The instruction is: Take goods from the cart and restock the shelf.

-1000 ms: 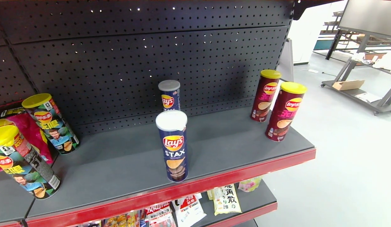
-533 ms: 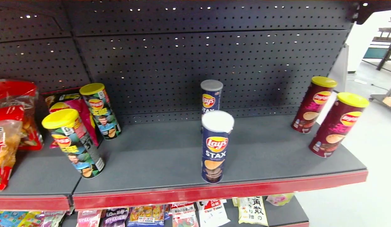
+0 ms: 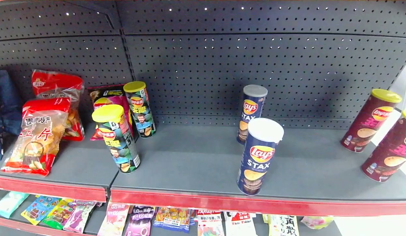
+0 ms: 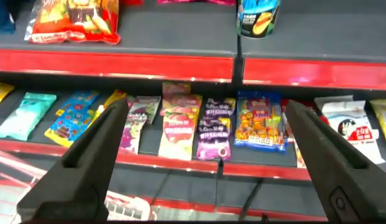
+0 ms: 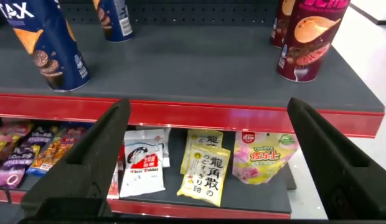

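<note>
At the shelf's left end: two red snack bags [image 3: 36, 137] are leaned toward the pegboard [image 3: 206, 65], and two green cans [image 3: 118, 144] are stood just beside them.
Shelf middle: two blue cans [image 3: 258, 157] are set upright, one behind the other.
Shelf right end: two maroon cans [image 3: 370, 121] are stood near the end of the shelf [image 3: 196, 164].
Left gripper [image 4: 207, 107]: spread wide and empty, held before the lower-shelf packets [image 4: 193, 124].
Right gripper [image 5: 208, 106]: spread wide and empty, held below the red front lip [image 3: 222, 203].
Progress: six cans are judged stocked. With nothing gripped, the next item has yet to be fetched from the cart.
Open room: bare shelf is left between the green and blue cans, and again between the blue and maroon cans.
Edges: the front blue can is placed close to the lip, so a nudge there is judged risky.
</note>
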